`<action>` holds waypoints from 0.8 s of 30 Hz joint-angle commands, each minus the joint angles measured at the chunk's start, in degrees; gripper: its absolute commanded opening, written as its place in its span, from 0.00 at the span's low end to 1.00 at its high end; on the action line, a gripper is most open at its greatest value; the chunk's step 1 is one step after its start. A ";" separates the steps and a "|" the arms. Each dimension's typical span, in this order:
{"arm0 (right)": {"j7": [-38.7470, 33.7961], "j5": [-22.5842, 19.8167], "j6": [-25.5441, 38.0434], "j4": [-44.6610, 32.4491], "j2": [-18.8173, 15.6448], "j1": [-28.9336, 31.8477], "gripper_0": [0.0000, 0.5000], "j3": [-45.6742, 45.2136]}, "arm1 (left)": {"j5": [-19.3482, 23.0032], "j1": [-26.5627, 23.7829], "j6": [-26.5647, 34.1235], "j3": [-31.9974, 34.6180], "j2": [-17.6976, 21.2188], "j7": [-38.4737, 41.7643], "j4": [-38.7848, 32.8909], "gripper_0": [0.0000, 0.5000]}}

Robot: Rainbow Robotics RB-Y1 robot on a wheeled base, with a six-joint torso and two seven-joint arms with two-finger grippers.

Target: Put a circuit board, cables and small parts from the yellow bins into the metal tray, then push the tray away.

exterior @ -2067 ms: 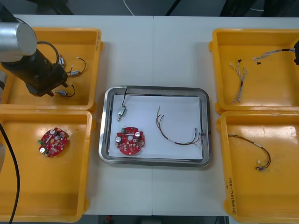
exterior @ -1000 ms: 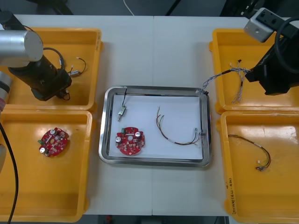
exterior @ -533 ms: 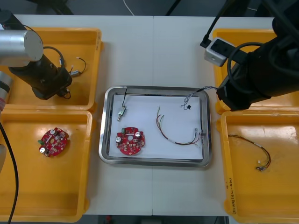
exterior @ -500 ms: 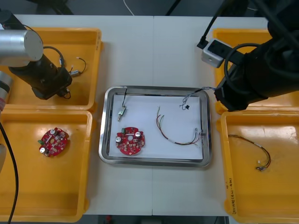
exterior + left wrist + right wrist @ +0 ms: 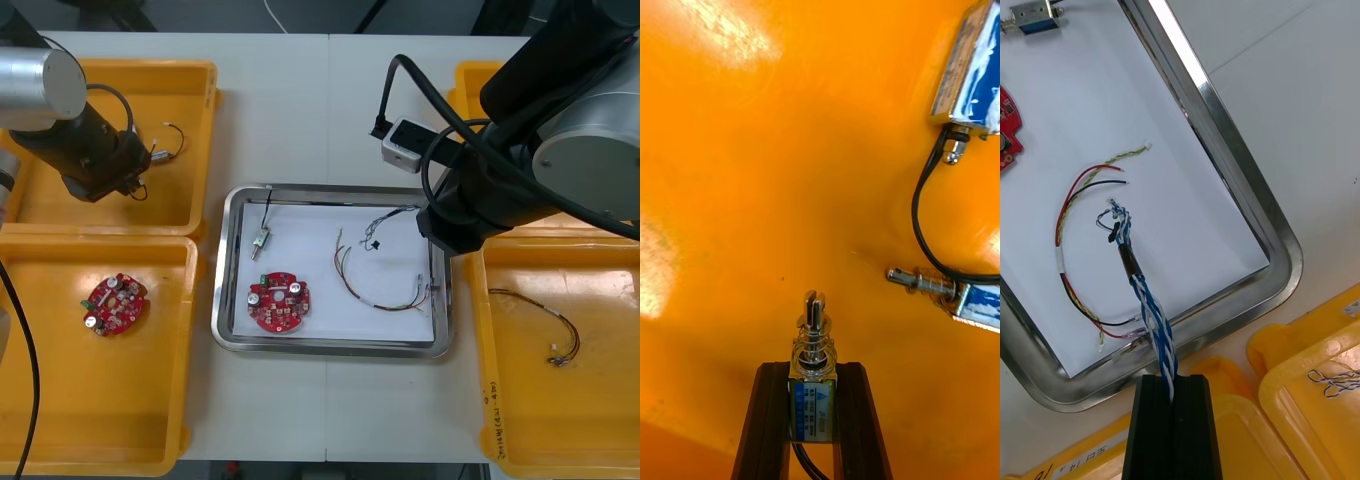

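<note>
My right gripper (image 5: 428, 216) hangs over the right side of the metal tray (image 5: 330, 347), shut on a twisted blue and white cable (image 5: 385, 225). In the right wrist view the blue and white cable (image 5: 1154, 322) runs from between the fingers (image 5: 1146, 420) down toward the tray's white inside, beside a red and yellow cable (image 5: 1064, 247). My left gripper (image 5: 125, 183) is in the far-left yellow bin (image 5: 190, 110). There it is shut on a small metal part (image 5: 814, 375), held just above the bin floor. The tray also holds a red circuit board (image 5: 278, 300) and a small metal part (image 5: 261, 240).
Two more small metal parts (image 5: 970, 67) lie ahead of the left fingers. Another circuit board (image 5: 112, 303) sits in the near-left bin. A cable (image 5: 555, 330) lies in the near-right bin (image 5: 560, 430). My right arm covers most of the far-right bin.
My right arm has swung left from the far-right bin, carrying the blue and white cable over the tray. My left gripper has shifted slightly within its bin.
</note>
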 commanded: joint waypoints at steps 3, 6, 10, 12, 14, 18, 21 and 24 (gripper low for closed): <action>2.06 2.14 0.19 2.32 2.55 -2.35 0.00 3.81 | -1.50 -2.07 6.89 5.02 3.29 -1.46 -7.11 0.00; 2.33 1.88 0.19 3.99 3.25 -2.35 0.00 3.90 | -1.68 -2.07 9.00 5.98 3.64 -3.57 -8.60 0.00; 2.33 2.40 0.19 5.48 3.78 -2.26 0.00 4.43 | -1.94 -2.07 10.49 6.07 4.08 -5.24 -10.27 0.00; 2.33 3.37 0.19 5.57 3.87 -2.26 0.00 4.95 | -2.12 -2.07 11.11 6.07 4.17 -5.68 -11.15 0.00; 2.41 4.78 0.19 5.57 4.39 -2.35 0.00 5.39 | -2.47 -2.07 12.25 6.16 4.35 -6.82 -12.38 0.00; 2.59 5.74 0.19 6.27 5.18 -2.26 0.00 5.57 | -2.82 -2.07 14.62 7.30 4.35 -9.46 -13.97 0.00; 2.85 6.18 0.19 7.42 6.06 -2.26 0.00 5.66 | -3.00 -2.07 16.91 7.57 4.35 -10.60 -15.90 0.00; 3.38 7.85 0.19 8.56 7.56 -2.26 0.00 6.10 | -2.73 -2.07 18.75 7.57 4.35 -11.21 -18.27 0.00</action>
